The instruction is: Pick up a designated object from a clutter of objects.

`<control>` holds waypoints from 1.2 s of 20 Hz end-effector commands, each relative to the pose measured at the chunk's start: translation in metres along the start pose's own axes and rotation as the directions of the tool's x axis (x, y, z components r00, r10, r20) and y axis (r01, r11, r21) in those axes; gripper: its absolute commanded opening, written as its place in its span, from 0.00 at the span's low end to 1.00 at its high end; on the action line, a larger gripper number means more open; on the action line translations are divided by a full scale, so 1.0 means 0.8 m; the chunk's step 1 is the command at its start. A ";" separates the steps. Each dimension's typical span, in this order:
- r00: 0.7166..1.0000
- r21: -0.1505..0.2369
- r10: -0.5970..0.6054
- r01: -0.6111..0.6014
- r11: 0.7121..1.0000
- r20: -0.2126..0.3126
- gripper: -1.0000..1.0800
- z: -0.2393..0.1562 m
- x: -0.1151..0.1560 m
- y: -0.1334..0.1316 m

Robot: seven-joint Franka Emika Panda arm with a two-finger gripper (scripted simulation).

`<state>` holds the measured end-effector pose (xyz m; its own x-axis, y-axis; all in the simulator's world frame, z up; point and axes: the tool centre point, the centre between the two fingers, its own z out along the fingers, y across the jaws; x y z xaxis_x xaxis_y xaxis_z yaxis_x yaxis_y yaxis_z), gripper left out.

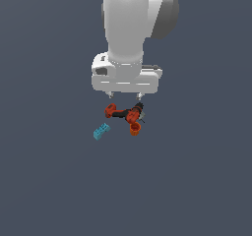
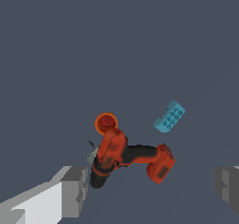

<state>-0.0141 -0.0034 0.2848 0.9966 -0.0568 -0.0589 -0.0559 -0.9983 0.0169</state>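
A white robot arm hangs above a plain dark grey floor [image 1: 49, 191], its gripper [image 1: 125, 95] pointing down with the two fingers spread wide and nothing between them. Below it lies a small clutter. The teal brick [image 1: 101, 131], a short studded rectangle, lies alone toward the exterior view's left, a little apart from the rest. The red-and-black drill [image 1: 123, 113] lies on its side almost directly under the gripper, and the orange cup [image 1: 134, 129] sits right against it.

In the wrist view the brick [image 2: 169, 116] lies at a slant, off to one side of the fingertips [image 2: 74, 190]. To do this step well, the arm would likely need to shift over the brick, turn the wrist so the fingers straddle its narrow width, then descend straight, keeping clear of the drill.
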 end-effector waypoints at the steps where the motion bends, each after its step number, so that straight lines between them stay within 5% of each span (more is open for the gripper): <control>1: 0.999 0.006 0.038 -0.038 0.999 -0.002 0.96 0.017 0.005 0.008; 10: 0.966 0.036 0.258 -0.257 0.966 -0.013 0.96 0.109 0.025 0.054; 24: 0.821 0.051 0.569 -0.568 0.822 -0.030 0.96 0.244 0.017 0.134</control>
<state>-0.0161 -0.1086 0.0984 0.8048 -0.5934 -0.0129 -0.5935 -0.8048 -0.0036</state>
